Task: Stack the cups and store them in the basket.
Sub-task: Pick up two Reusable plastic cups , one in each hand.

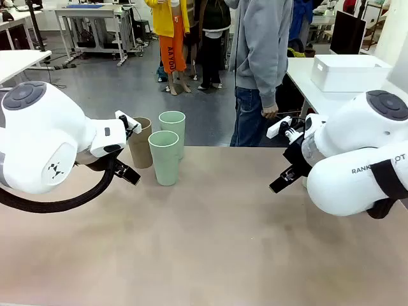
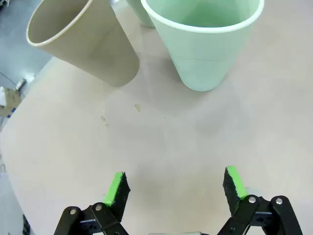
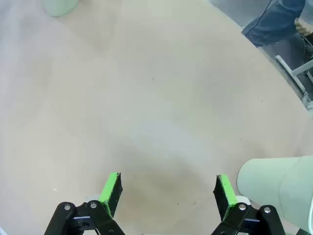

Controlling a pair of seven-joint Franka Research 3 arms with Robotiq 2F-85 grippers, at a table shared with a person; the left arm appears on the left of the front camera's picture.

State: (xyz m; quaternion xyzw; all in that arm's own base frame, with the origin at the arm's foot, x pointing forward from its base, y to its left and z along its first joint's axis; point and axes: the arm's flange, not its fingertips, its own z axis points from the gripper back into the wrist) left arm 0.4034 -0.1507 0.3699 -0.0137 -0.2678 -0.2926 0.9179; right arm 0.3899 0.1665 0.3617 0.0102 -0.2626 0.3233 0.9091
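Hovering just before the near mint cup [image 2: 203, 44], the left gripper [image 2: 175, 177] gaped empty; well right of that cup, the right gripper [image 3: 167, 180] gaped too.

I count green cups: 3 – near cup [image 1: 164, 157], far cup [image 1: 172, 127], third cup [image 3: 276, 183] beside my right pincer [image 3: 167, 188] | brown cup [image 1: 141, 148]: 1 | white basket [image 1: 349, 71]: 1 | pincers: 2, counting my left pincer [image 2: 177, 183] | counter [image 1: 223, 242]: 1
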